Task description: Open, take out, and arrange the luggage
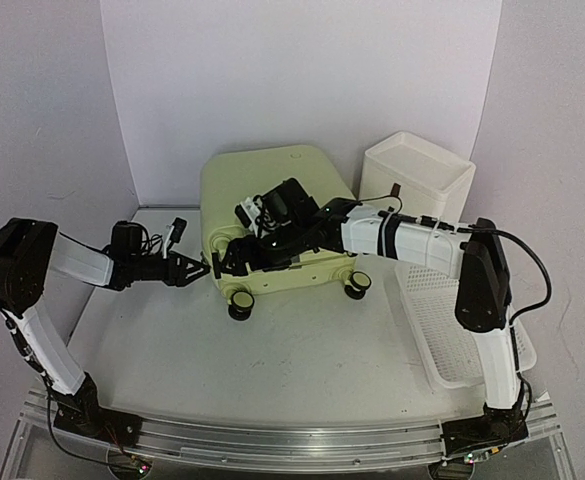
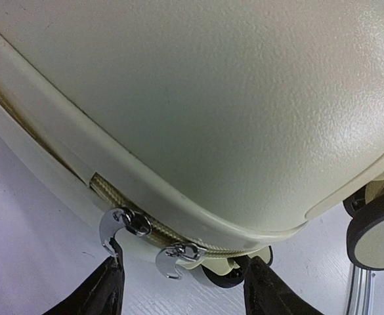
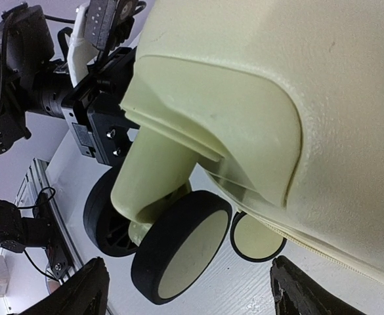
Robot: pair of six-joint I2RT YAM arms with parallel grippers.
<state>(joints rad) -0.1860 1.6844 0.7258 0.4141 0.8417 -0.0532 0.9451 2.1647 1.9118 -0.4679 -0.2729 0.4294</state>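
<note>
A white table (image 1: 302, 350) boxed in by pale panels carries the luggage (image 1: 262, 185) at the centre of the top view, wheels toward the lower edge. The left gripper (image 2: 185, 282) is spread at the case's lower left corner. 2 zipper pulls (image 2: 127, 223) hang just above its fingers, likely for unzipping. The right gripper (image 3: 190, 275), also spread, straddles a wheel (image 3: 182, 246), probably to steady the case.

Three views on the luggage (image 1: 262, 175)
Overhead looks down from behind the arms; both wrist cameras crowd close at its wheeled end.
</note>
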